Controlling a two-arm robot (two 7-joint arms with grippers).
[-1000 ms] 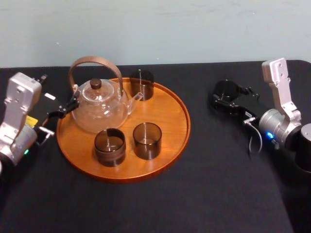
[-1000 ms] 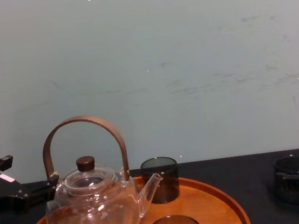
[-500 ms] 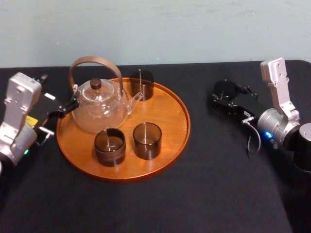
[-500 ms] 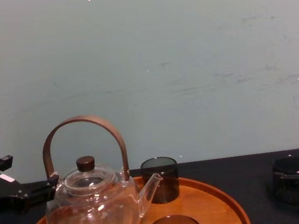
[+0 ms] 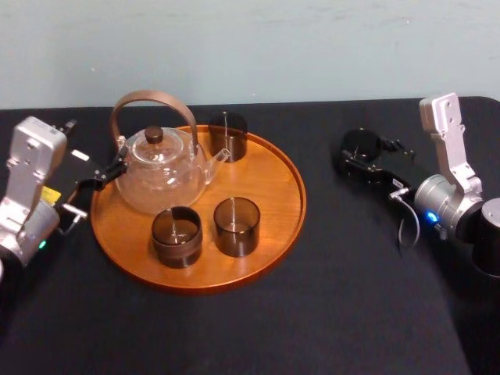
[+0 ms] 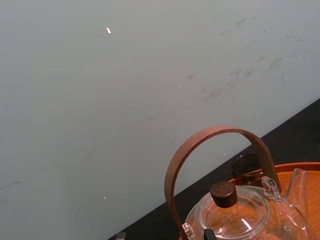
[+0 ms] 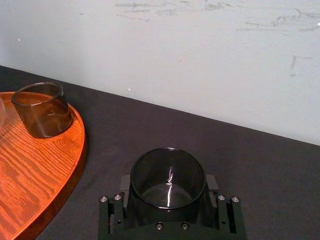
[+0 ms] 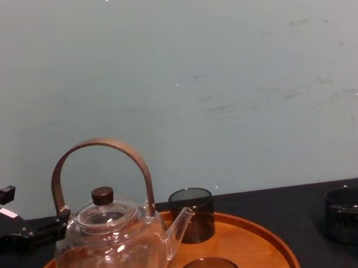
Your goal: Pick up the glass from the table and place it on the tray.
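The glass, a dark smoky tumbler, stands upright on the black table to the right of the round wooden tray. My right gripper reaches it from the right. In the right wrist view the glass sits between the black fingers, which press against its wall on both sides. The chest view has the glass low at the right, past the tray. My left gripper is parked open at the tray's left edge, beside the teapot.
On the tray stand a clear glass teapot with a brown arched handle and three more smoky glasses: one at the back, two at the front. Bare wood lies on the tray's right half. A pale wall closes the back.
My right gripper's fingers have drawn in against the glass, and the arm has shifted slightly. The glass has shifted slightly to the left. The left arm has not moved.
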